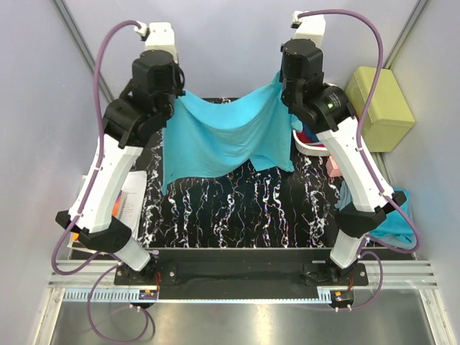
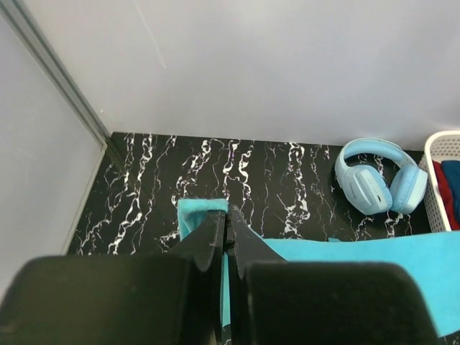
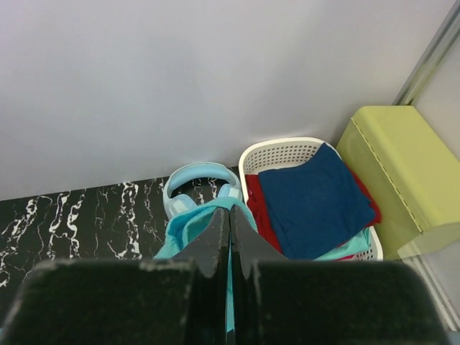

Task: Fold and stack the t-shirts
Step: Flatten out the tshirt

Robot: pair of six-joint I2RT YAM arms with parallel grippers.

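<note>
White basket of navy and red cloth — left gripper, right gripper tight on t-shirt.

Robot lab cell, grey panel walls, aluminium rail

t-shirt turquoise, strung up between left arm and right arm, both raised over far edge of tabletop | middle sags, left side hangs lowest | turquoise cloth heap off right edge | white basket, yellow-green box by far right corner | papers at left edge
</note>
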